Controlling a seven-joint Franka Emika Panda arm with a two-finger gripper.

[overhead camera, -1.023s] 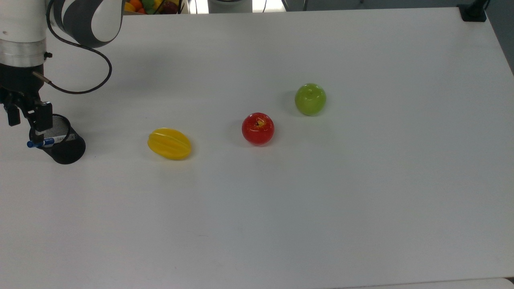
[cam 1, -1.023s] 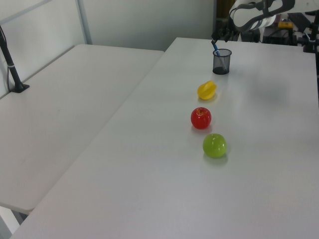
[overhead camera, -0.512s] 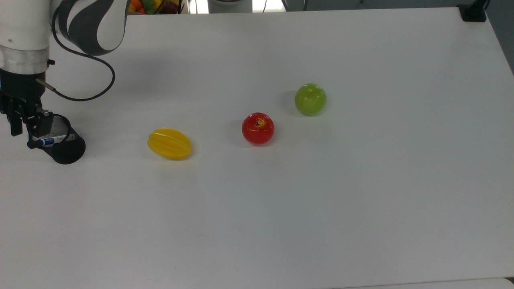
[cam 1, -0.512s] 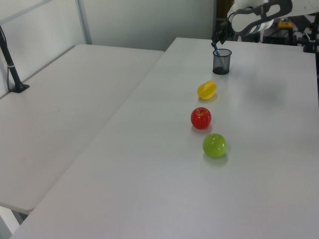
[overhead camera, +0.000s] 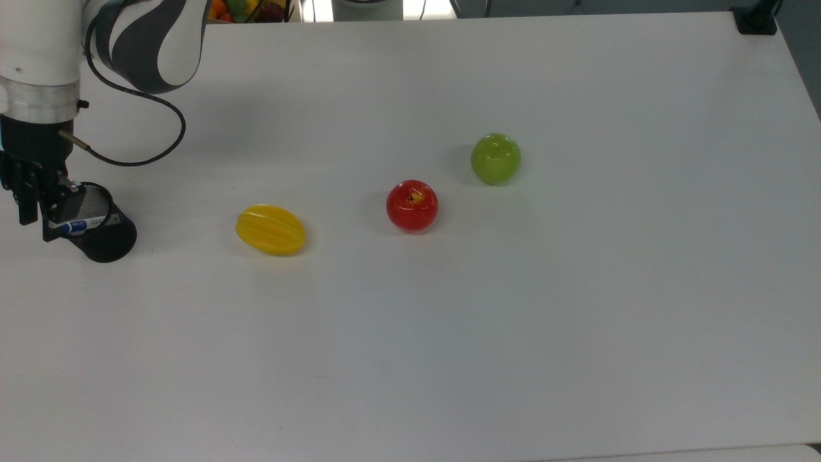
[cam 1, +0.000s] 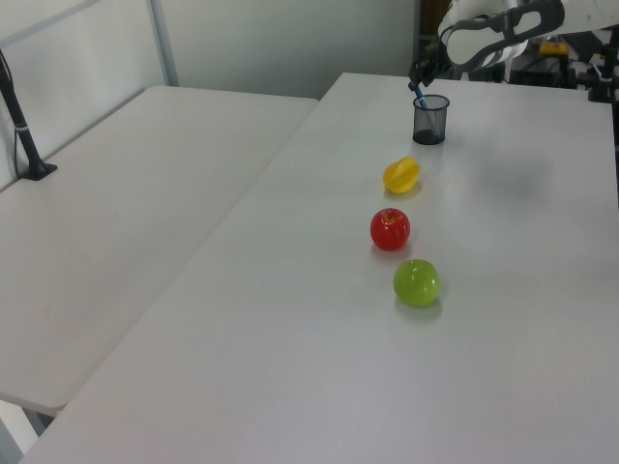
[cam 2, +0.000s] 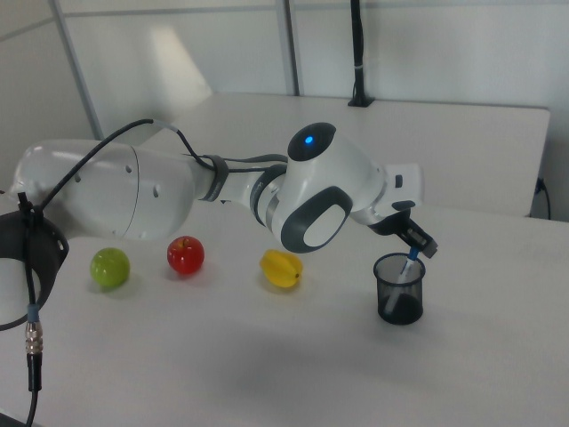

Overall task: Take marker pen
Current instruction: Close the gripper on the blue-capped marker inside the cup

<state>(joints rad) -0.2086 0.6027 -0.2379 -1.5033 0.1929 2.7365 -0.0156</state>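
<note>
- The Panda arm's end effector [overhead camera: 40,206] sits at the rim of a black mesh pen cup [overhead camera: 102,226] near the top view's left edge of the white bench [overhead camera: 513,321].
- The marker pen [overhead camera: 82,224] stands tilted inside the cup, its white barrel and blue label showing in the top view, its upper end reaching between the black fingers [overhead camera: 52,215].
- In the right view the pen's blue top [cam 2: 410,260] pokes above the cup rim [cam 2: 400,264], right under the end effector [cam 2: 416,242]; whether the fingers have closed on it cannot be told.
- A yellow starfruit [overhead camera: 270,229], a red apple [overhead camera: 412,205] and a green apple [overhead camera: 496,158] lie in a loose diagonal row across the bench, each well apart from the next and from the cup.
- In the left view the same row runs away from the camera: green apple [cam 1: 417,282] nearest, then red apple [cam 1: 390,229], starfruit [cam 1: 401,175] and cup [cam 1: 430,119].
- A black cable [overhead camera: 138,138] loops from the wrist over the bench.
</note>
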